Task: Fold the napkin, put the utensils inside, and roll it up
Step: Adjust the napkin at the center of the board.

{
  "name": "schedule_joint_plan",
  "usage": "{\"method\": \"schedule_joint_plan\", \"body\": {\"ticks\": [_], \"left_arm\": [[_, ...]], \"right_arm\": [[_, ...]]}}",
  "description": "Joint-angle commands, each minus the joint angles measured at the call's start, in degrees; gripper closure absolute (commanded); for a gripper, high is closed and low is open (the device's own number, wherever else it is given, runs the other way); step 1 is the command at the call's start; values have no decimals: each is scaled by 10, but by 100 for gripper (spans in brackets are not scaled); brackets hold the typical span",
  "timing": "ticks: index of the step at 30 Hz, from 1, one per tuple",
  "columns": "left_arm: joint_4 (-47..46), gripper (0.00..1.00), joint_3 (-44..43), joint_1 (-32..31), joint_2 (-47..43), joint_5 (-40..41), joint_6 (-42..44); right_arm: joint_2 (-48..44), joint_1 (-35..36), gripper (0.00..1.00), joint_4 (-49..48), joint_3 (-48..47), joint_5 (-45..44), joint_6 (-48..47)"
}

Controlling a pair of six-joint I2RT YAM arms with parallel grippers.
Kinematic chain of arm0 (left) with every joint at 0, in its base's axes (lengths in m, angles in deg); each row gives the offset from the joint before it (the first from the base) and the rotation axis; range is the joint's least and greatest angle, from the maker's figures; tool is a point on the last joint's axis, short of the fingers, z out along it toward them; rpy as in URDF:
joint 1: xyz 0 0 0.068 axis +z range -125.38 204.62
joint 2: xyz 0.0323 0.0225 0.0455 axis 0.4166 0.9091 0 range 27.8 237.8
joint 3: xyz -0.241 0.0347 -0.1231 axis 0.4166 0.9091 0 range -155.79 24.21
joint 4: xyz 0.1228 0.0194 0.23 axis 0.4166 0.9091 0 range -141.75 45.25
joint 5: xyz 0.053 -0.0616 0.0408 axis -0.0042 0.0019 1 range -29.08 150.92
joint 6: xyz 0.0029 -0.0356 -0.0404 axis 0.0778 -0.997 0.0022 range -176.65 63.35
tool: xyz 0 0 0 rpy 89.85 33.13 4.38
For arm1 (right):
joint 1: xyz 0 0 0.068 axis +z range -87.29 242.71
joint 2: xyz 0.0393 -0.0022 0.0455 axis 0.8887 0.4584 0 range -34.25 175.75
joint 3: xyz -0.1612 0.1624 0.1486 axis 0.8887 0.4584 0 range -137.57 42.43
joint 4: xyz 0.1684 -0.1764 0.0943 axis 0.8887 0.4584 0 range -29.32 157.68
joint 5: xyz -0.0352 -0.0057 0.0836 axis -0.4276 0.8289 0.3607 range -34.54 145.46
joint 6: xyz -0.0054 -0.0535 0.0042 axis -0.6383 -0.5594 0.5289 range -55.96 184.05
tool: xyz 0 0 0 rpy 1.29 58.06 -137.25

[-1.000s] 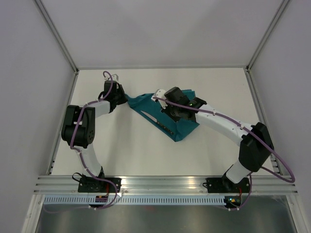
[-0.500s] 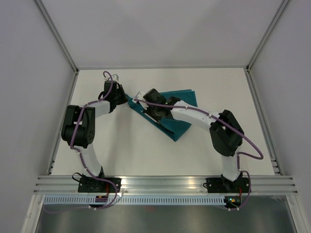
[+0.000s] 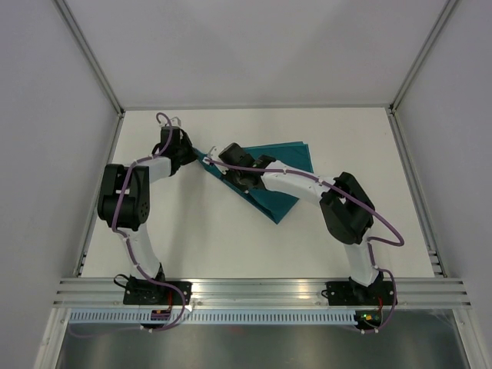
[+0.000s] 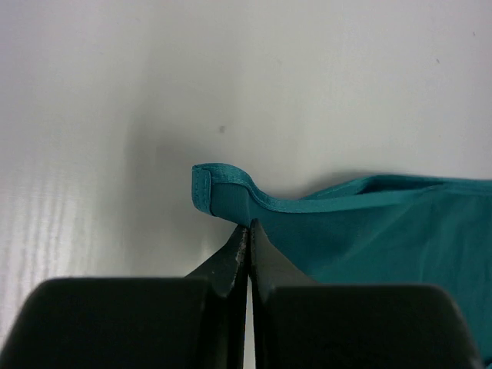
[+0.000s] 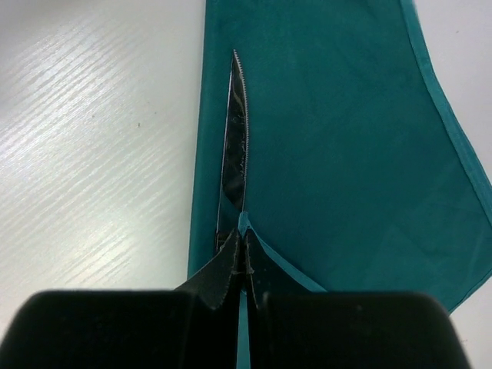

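Though indistinct from above, knife on napkin before right pincer; it and left pincer each closed tight on hem.

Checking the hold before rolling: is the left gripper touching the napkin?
Touching. In the left wrist view the left gripper, shut, pinches the napkin just below its lifted hemmed corner.

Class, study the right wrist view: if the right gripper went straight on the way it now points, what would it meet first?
Probably the knife, lying on the napkin just ahead of the right gripper and its shut fingertips, though depth is unclear.
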Motion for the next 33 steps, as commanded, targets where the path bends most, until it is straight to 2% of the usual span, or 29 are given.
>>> {"method": "schedule_joint_plan", "body": {"ticks": [1, 8, 11, 20, 26, 33], "left_arm": [[3, 98, -28, 32, 16, -10, -59], [23, 98, -65, 38, 31, -6, -60], [25, 98, -69, 40, 35, -11, -60], [23, 98, -69, 40, 42, -19, -57], [23, 98, -73, 40, 45, -25, -53], [24, 98, -79, 41, 50, -32, -49]], "right_arm": [[-34, 1, 95, -2, -2, -35, -7], [-130, -5, 96, 1, 127, -61, -9], [-214, -20, 95, -2, 199, -64, -16], [-378, -49, 95, 56, 350, -73, -30], [-459, -50, 96, 121, 392, -91, -45], [-497, -54, 96, 214, 396, -83, -68]]}}
